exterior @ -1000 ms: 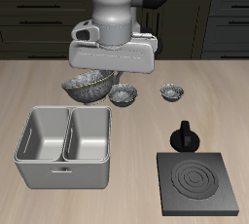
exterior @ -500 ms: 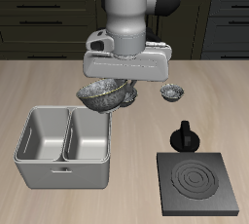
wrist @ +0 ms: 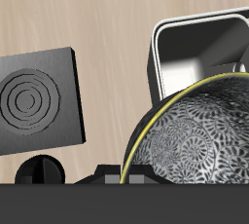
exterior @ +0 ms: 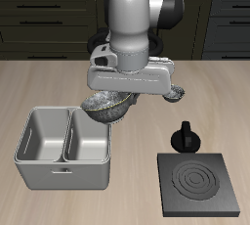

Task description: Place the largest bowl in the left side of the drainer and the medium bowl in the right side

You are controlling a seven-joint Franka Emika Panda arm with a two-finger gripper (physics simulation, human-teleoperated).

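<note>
The largest bowl (exterior: 107,102) hangs tilted in the gripper (exterior: 121,93), clamped by its rim, just above the drainer (exterior: 59,173), over the compartment nearer the stove plate (exterior: 201,182). Both compartments look empty, so neither bowl is placed. The medium bowl is hidden behind the arm.

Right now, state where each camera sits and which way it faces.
Exterior view: in front of and above the table, facing the arm and end effector holding the largest bowl over the drainer.
Wrist view: on the end effector, looking down; a dark strip of it shows.
Shared: bowl, drainer, stove plate.
</note>
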